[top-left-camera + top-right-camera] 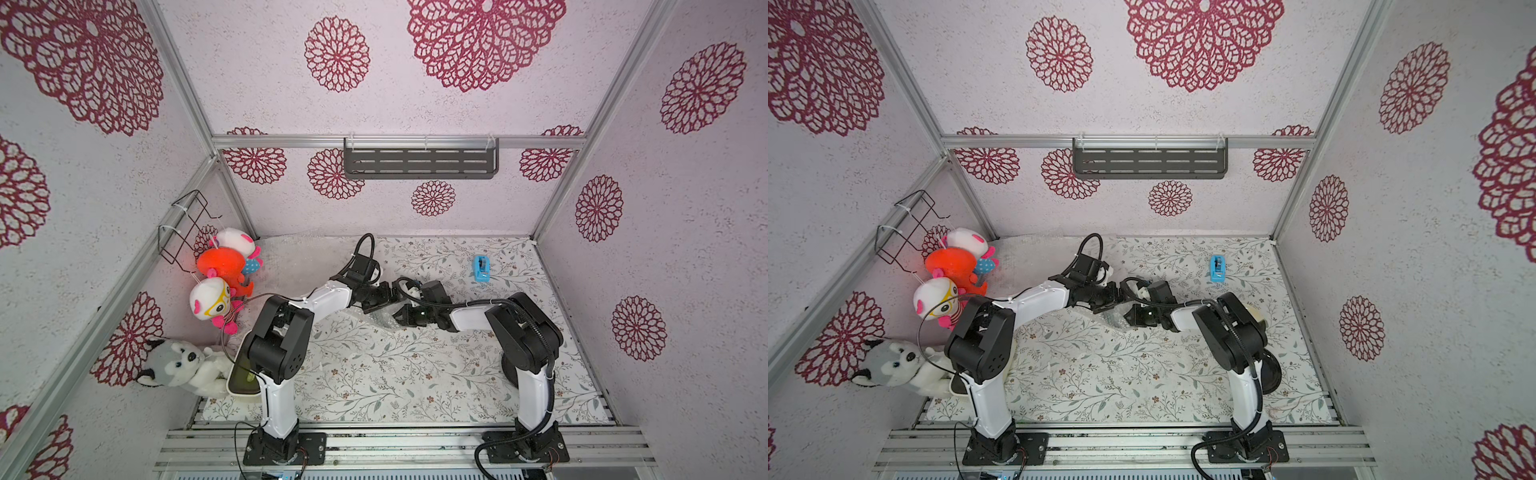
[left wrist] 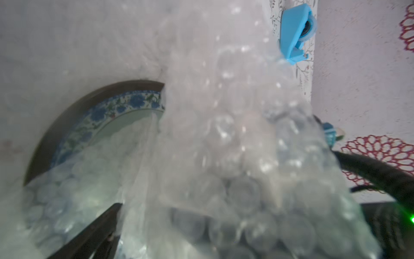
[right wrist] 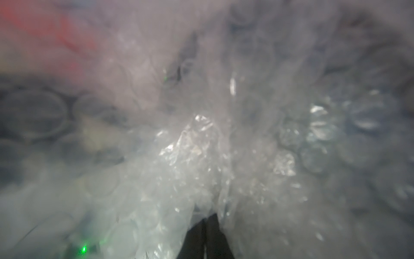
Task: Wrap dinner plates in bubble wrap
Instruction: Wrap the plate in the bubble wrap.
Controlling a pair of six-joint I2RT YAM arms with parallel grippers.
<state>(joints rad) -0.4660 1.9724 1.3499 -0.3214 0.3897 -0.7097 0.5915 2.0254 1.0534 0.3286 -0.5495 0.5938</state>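
Note:
A teal-blue dinner plate (image 2: 74, 125) with a dark rim and blue flowers shows in the left wrist view, partly under bubble wrap (image 2: 224, 139). In both top views the two grippers meet over a crumpled bunch of bubble wrap (image 1: 380, 320) at mid-table. My left gripper (image 1: 376, 305) is open; one dark finger (image 2: 89, 237) stands far to the side and wrap hides the other. My right gripper (image 3: 205, 222) is shut on the bubble wrap, its fingers pressed together. A black plate (image 1: 508, 372) lies under the right arm. A cream plate (image 1: 1255, 315) peeks out behind that arm's elbow.
A blue tape dispenser (image 1: 481, 269) stands at the back right. More bubble wrap (image 1: 286, 257) lies at the back left. Plush toys (image 1: 222, 266) hang on the left wall, above a husky plush (image 1: 178, 365) and a cream tub (image 1: 243, 376). A black shelf (image 1: 419, 160) hangs on the back wall.

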